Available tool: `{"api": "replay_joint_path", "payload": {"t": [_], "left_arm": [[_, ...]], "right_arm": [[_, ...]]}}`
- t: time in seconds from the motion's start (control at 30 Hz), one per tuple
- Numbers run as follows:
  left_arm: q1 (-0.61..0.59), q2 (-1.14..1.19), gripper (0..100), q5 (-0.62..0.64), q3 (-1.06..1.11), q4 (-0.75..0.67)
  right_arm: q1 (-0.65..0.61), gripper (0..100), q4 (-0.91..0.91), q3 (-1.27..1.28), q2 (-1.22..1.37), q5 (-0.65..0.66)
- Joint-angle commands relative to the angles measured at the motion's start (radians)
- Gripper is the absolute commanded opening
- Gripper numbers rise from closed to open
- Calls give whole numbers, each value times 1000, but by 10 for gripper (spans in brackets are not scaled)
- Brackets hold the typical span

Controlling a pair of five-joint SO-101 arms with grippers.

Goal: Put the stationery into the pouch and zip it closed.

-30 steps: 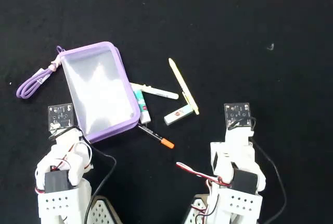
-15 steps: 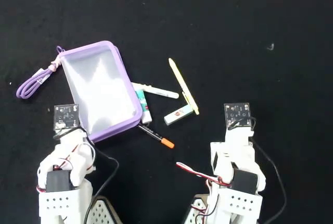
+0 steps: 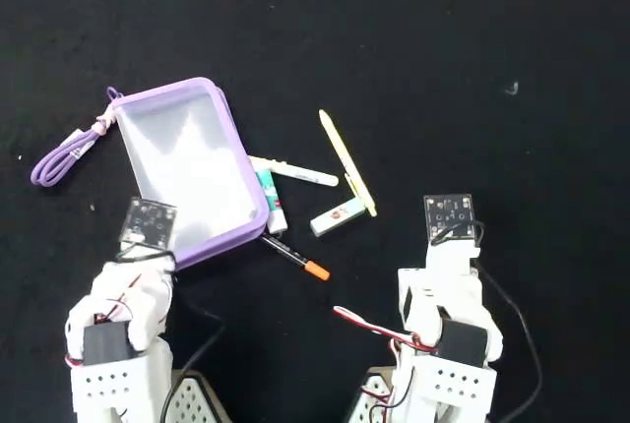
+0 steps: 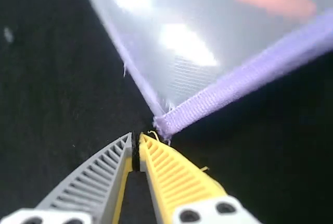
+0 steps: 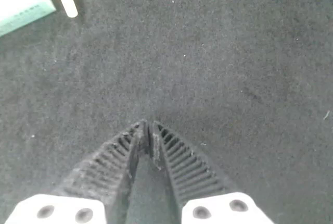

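The purple pouch (image 3: 187, 172) with a translucent face lies flat at the left of the black table, its zipper shut as far as I can see. Beside it lie a white pen (image 3: 295, 173), a yellow pen (image 3: 346, 162), a teal tube (image 3: 268, 197), a small white and teal item (image 3: 337, 216) and a black pen with an orange cap (image 3: 295, 258). My left gripper (image 4: 136, 139) is shut and empty, its tips just short of the pouch's near corner (image 4: 162, 125). My right gripper (image 5: 146, 126) is shut and empty over bare cloth, near the white and teal item (image 5: 23, 8).
The pouch's purple wrist strap (image 3: 61, 159) loops out to the far left. The left arm (image 3: 146, 228) stands over the pouch's near edge and the right arm (image 3: 450, 221) is right of the stationery. Black cloth (image 3: 492, 98) covers the table's right half.
The left arm has swung to the right, from beside the pouch's near left edge to over its near corner. The right arm and the stationery have not moved.
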Motion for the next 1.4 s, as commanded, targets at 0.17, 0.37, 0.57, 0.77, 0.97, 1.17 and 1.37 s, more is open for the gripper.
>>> {"api": "replay_joint_path", "payload": {"t": [0.17, 0.37, 0.57, 0.77, 0.97, 1.17, 1.37], "left_arm": [[-239, -8, 29, -186, -255, -132], [-467, 5, 30, 51, -303, -448], [-470, 175, 161, 14, -358, -468], [-467, 595, 176, 29, -608, -462], [-466, 1042, 178, 26, -891, -465], [-438, 1379, 182, 26, -1138, -459], [-360, 1663, 182, -15, -1336, -459]], "right_arm": [[15, 12, 5, -4, -64, 2], [15, 12, 5, -4, -64, 2], [15, 12, 5, -4, -64, 2], [15, 12, 5, -4, -64, 2], [15, 12, 5, -4, -64, 2], [15, 12, 5, -4, -64, 2], [15, 12, 5, -4, -64, 2]]}}
